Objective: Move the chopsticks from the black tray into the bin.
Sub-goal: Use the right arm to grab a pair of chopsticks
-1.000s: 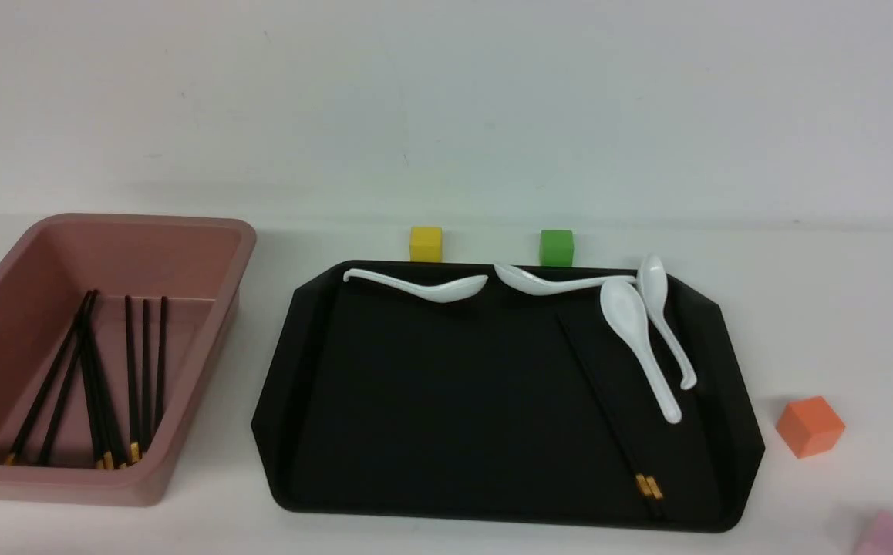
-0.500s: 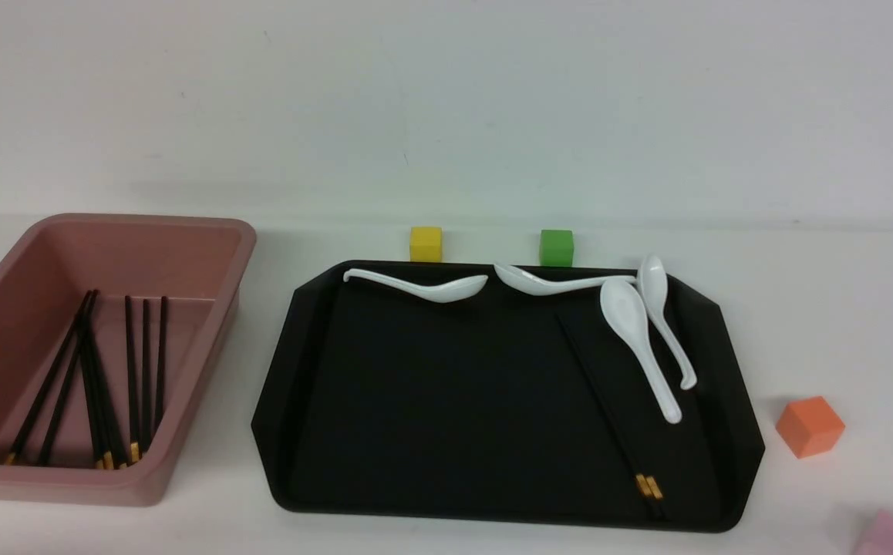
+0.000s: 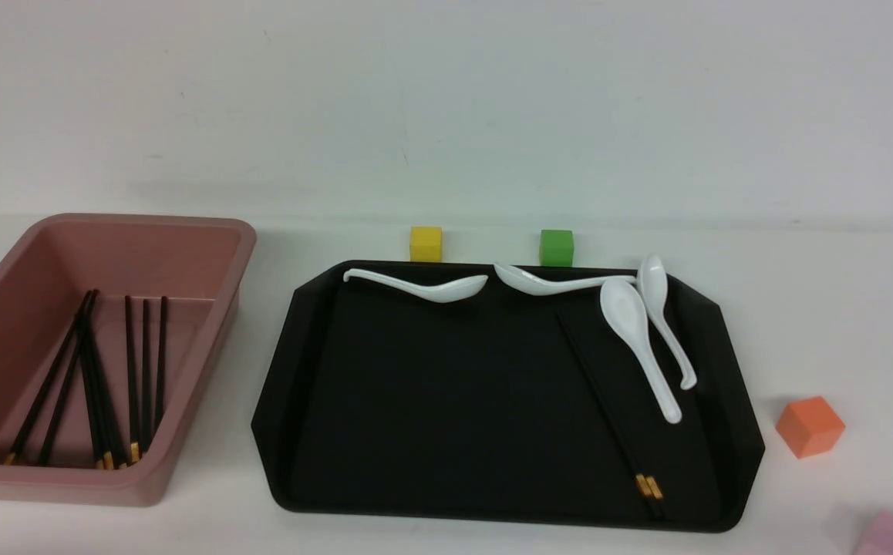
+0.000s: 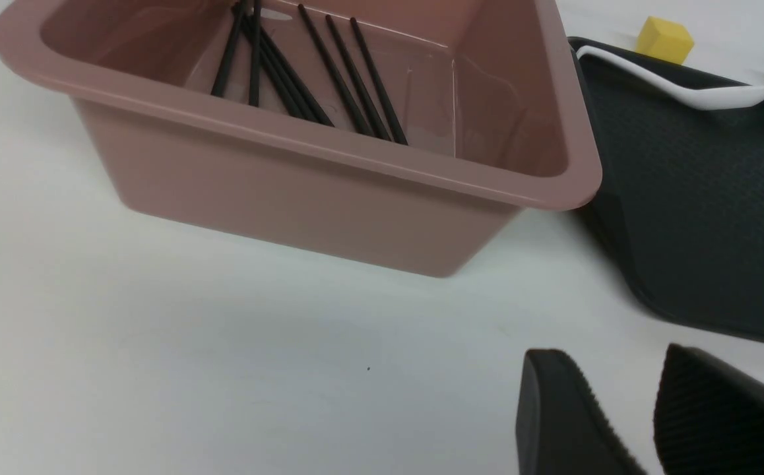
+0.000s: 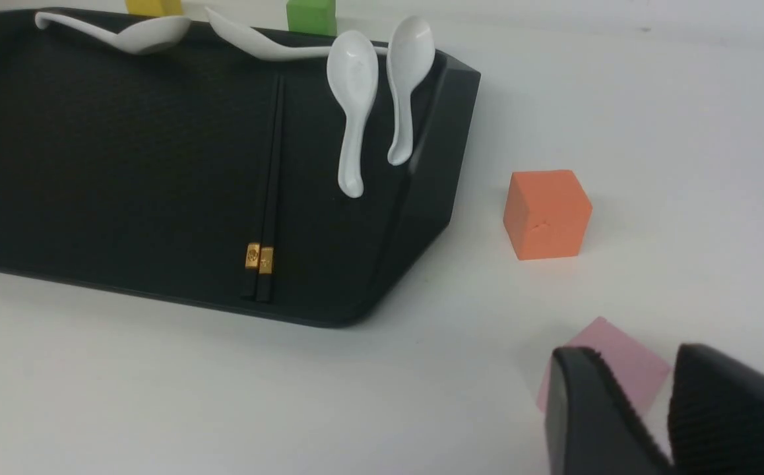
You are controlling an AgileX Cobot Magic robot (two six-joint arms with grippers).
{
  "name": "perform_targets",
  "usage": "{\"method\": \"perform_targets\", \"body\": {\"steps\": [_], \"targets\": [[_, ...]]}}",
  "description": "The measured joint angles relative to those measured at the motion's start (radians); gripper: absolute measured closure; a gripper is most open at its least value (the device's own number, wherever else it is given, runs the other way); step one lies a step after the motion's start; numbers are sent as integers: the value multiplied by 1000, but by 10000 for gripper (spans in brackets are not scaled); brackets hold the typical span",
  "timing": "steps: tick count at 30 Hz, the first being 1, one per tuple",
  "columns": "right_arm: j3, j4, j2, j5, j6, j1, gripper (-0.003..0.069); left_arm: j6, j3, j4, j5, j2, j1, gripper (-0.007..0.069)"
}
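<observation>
Chopsticks [image 5: 268,191] side by side in black tray [image 3: 446,401], awaiting pickup. Right gripper [image 5: 633,366] parted, holding nothing; left gripper [image 4: 609,366] parted, empty too. Next: right reaches over, pinches pair, lifts toward bin [image 3: 207,351].

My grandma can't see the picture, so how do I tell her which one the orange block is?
Find the big black tray. On the table just past its right side sits a small orange block. The pink block is nearer the robot; yellow and green ones stand behind the tray.
</observation>
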Motion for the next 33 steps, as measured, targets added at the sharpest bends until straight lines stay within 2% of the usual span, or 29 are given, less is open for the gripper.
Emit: {"method": "perform_targets", "body": {"steps": [6, 10, 12, 15, 18, 23, 25, 28, 33], "targets": [[0, 36, 0, -9, -1, 0, 433, 0, 0, 0, 0, 0, 0, 386], [5, 281, 0, -20, 136, 0, 432, 0, 0, 0, 0, 0, 0, 386], [6, 467, 0, -23, 233, 0, 429, 0, 0, 0, 0, 0, 0, 386], [6, 675, 0, -35, 313, 0, 426, 0, 0, 0, 0, 0, 0, 386], [6, 786, 0, -45, 329, 0, 426, 0, 0, 0, 0, 0, 0, 386], [6, 888, 0, -65, 331, 0, 424, 0, 0, 0, 0, 0, 0, 386], [-12, 911, 0, -64, 294, 0, 424, 0, 0, 0, 0, 0, 0, 386], [-121, 915, 3, -88, 154, 0, 457, 0, 0, 0, 0, 0, 0, 386], [-336, 868, 130, -129, -118, 0, 624, 0, 0, 0, 0, 0, 0, 386]]}}
